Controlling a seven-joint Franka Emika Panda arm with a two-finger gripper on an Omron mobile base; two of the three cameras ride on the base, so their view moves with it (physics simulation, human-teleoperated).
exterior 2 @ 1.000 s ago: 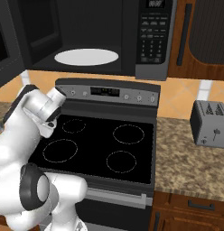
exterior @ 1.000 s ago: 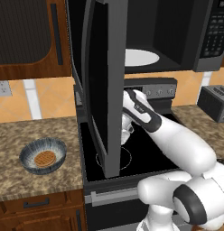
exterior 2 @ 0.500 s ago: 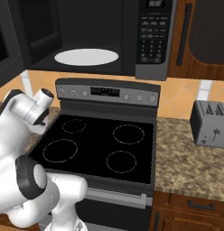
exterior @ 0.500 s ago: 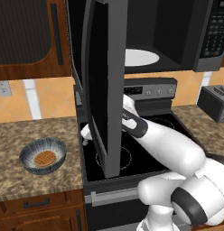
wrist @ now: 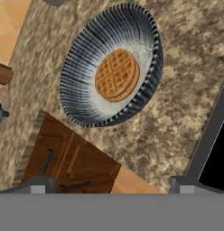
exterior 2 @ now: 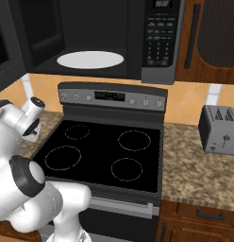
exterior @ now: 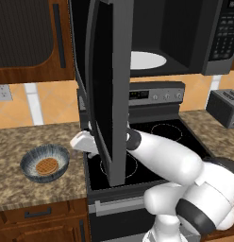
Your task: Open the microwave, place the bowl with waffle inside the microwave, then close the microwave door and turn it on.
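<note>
Now the microwave door (exterior: 107, 90) stands wide open; the fingers (wrist: 109, 184), spread apart and empty, hover beside the bowl (wrist: 111, 67) holding the waffle (wrist: 116, 75) on the desk (wrist: 177, 113)

The table (exterior: 24, 189) to the left of the stove (exterior: 156, 142) has a speckled brown stone top. On it stands the bowl (exterior: 45, 163), with blue-grey and white stripes, and the round orange-brown waffle (exterior: 46, 166) lies flat in the middle of the bowl. The bowl is near the front edge of the table and a little apart from the stove. On the table at the right of the stove stands a grey toaster (exterior 2: 218, 129), near the wall.
</note>
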